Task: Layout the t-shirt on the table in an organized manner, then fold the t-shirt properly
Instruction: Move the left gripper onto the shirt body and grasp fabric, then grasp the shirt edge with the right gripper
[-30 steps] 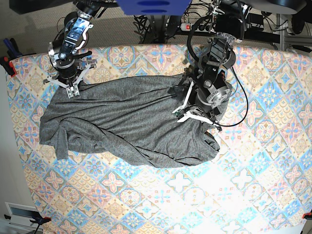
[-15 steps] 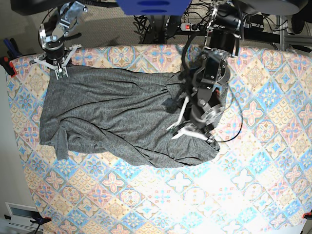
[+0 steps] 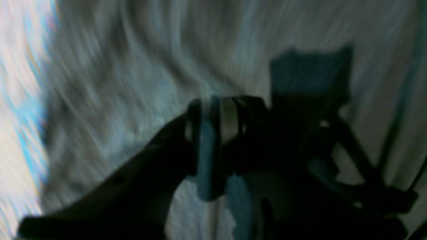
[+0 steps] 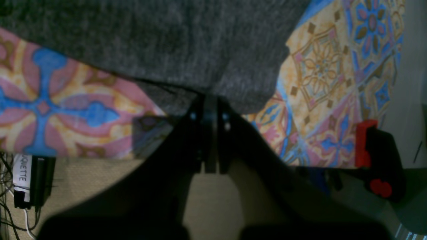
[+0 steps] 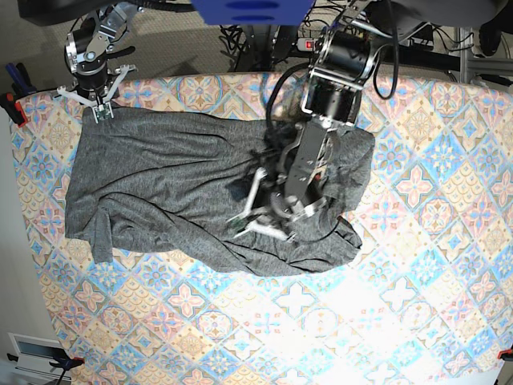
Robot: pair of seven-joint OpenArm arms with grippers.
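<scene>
Grey t-shirt [image 5: 184,192] lay rumpled on the tiled surface [image 5: 417,265]. Right fingers [image 4: 209,100] pinched its far corner. Left fingers were shut over its middle.

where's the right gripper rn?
Base view, top left: the right gripper is at the table's far edge, shut on a corner of the t-shirt.

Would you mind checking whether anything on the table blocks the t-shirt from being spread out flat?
Nothing visible does. The table around the t-shirt shows only bare patterned cloth. The right hand already pinches a corner, and the left hand sits over the shirt's middle.
</scene>
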